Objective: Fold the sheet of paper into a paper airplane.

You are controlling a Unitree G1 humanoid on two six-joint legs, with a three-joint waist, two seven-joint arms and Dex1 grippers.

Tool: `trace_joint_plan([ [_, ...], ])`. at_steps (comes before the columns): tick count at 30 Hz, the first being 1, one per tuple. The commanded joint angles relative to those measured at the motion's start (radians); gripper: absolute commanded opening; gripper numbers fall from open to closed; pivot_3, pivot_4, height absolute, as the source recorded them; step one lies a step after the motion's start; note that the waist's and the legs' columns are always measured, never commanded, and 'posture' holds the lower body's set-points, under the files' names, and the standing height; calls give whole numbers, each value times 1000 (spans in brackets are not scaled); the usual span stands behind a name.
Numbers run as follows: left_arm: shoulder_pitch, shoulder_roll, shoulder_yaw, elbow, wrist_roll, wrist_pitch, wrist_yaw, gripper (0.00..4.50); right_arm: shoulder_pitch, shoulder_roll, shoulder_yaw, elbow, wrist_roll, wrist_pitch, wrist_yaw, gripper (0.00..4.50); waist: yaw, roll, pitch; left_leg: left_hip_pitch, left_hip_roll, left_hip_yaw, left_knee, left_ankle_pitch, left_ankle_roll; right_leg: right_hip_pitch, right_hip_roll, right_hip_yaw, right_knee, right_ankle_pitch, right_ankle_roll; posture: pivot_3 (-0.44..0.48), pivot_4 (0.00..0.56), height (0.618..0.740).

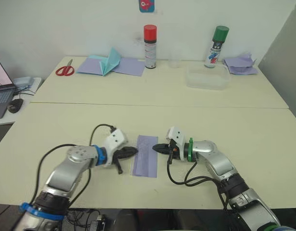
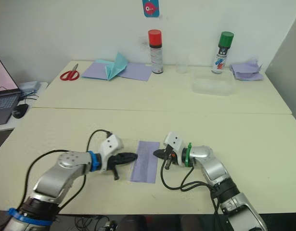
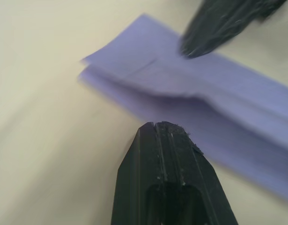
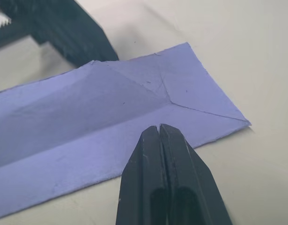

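The sheet of paper point(image 1: 146, 155) is pale lavender, folded into a long narrow strip, and lies flat on the table near its front edge. Creases and a raised flap show on it in the wrist views point(image 4: 111, 126) point(image 3: 190, 98). My left gripper point(image 1: 134, 151) is shut, its tip at the strip's left edge. On the other side my right gripper point(image 1: 155, 147) is shut too, its tip touching the strip's right edge. Neither holds the paper. The two tips face each other across the strip.
At the back of the table stand a red-capped spray can point(image 1: 150, 46) and a green-capped one point(image 1: 217, 46), a clear plastic tub point(image 1: 207, 77), red scissors point(image 1: 65, 70), a teal pointed paper on lavender sheets point(image 1: 109, 64), and a crumpled lavender pile point(image 1: 240, 64). A laptop point(image 1: 1, 91) sits far left.
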Motion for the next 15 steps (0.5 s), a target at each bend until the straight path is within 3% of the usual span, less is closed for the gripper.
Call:
trace_joint_plan([
  [1,-35,0,84,-115,-116,80,-5,0,-7,-2,28,53,-43,3,-4,39,1,-1,0,0,0,0,0,0,0,0,0,0,0,0,0,0,150,740],
  [6,-58,-20,39,-200,-172,138,-6,0,-22,2,23,60,-40,7,4,39,2,-1,0,0,-1,1,0,0,0,0,-1,2,-1,1,-1,0,150,740],
  [15,-38,15,-221,-14,87,-52,-2,0,-3,-47,8,-81,16,84,67,39,9,-1,0,-1,-2,0,0,0,0,0,-1,2,-1,0,-4,0,150,740],
])
